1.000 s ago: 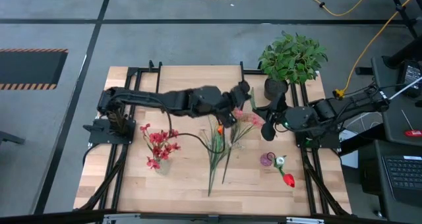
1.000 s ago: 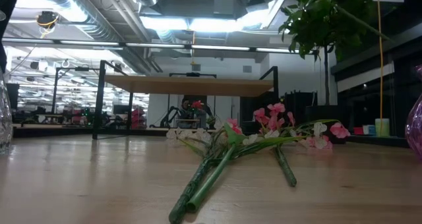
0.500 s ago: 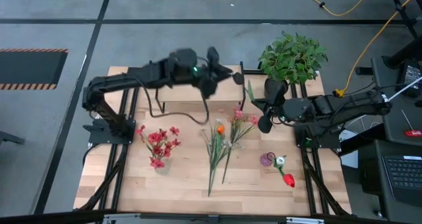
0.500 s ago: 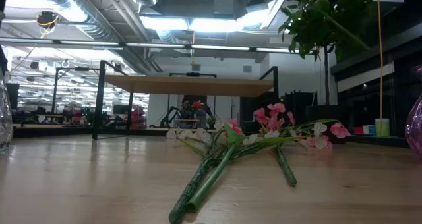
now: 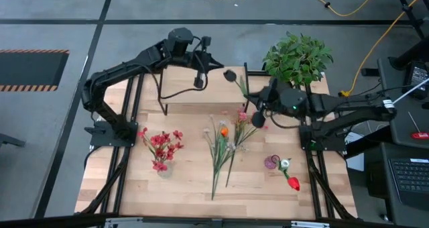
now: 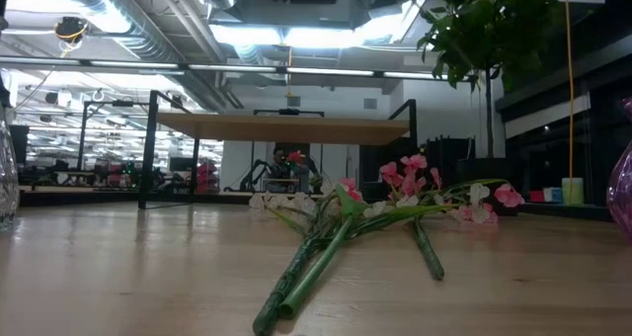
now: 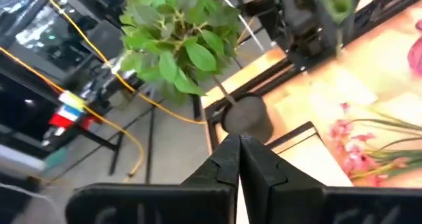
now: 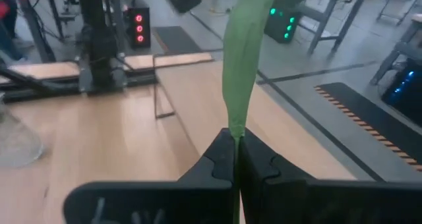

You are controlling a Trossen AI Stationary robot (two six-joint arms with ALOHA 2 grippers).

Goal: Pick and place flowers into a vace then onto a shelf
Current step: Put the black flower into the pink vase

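flowers (image 5: 224,147): thin green stems, pink/white/orange blooms, loose pile at table ctr.
right gripper (image 8: 235,159): at 1 o'clock of table, jaws fully closed, pinching green leaf stem (image 8: 242,46).
left gripper (image 7: 239,159): at 12 o'clock over shelf (image 5: 201,87), jaws closed, holding nothing.

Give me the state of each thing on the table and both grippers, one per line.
Left gripper: shut, empty, raised above the shelf.
Right gripper: shut on a green stem.
Loose flowers: lying flat mid-table.
Red flowers: standing in a clear vase.
Potted plant: upright at the table's corner.
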